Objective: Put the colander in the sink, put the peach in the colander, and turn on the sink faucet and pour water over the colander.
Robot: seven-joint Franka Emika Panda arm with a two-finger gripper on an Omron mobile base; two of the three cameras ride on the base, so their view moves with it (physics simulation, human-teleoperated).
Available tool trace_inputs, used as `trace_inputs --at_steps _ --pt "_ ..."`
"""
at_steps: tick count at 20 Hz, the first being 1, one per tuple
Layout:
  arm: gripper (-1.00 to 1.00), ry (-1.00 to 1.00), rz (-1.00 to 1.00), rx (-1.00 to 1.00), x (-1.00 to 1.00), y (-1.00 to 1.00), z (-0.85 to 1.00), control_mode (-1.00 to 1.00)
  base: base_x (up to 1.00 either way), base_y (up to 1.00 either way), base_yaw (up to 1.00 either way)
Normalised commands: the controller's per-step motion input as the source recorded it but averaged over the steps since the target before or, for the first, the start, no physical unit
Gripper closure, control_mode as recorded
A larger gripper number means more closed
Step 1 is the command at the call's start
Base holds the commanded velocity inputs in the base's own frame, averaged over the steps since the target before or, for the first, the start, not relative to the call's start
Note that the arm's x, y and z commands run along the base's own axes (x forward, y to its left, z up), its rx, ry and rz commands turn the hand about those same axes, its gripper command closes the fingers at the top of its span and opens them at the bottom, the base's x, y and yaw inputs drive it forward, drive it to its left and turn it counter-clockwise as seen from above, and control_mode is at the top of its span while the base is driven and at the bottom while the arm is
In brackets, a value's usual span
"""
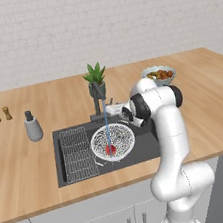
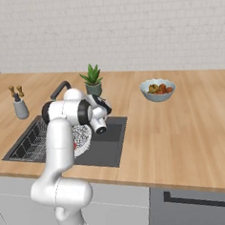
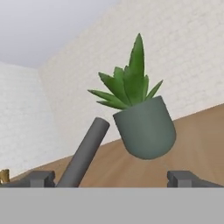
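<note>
Slim dark grey upright sink faucet [image 3: 83, 153]: just ahead of two-finger gripper [image 3: 112, 178], left of centre, leaning. Jaws wide open, empty. Water stream [image 1: 107, 129] falling onto white mesh colander [image 1: 123, 133].

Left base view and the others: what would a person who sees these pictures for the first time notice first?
First, the thin blue stream of water falling from the slim dark grey faucet onto the small orange-pink peach inside the wide white mesh colander, which sits in the dark grey recessed sink. Next, the white robot arm's open gripper, beside the faucet. Behind the faucet stands a green potted plant.
</note>
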Motion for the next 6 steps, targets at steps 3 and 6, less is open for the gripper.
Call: trace_inputs --at_steps 3,6 --pt "-1.0 0.04 -0.03 0.13 0.18 -1.0 0.0 -1.0 0.0 0.0 0.0" --pt "-1.0 0.0 -0.03 0.12 0.07 -0.97 0.0 -1.0 0.0 0.0 0.0"
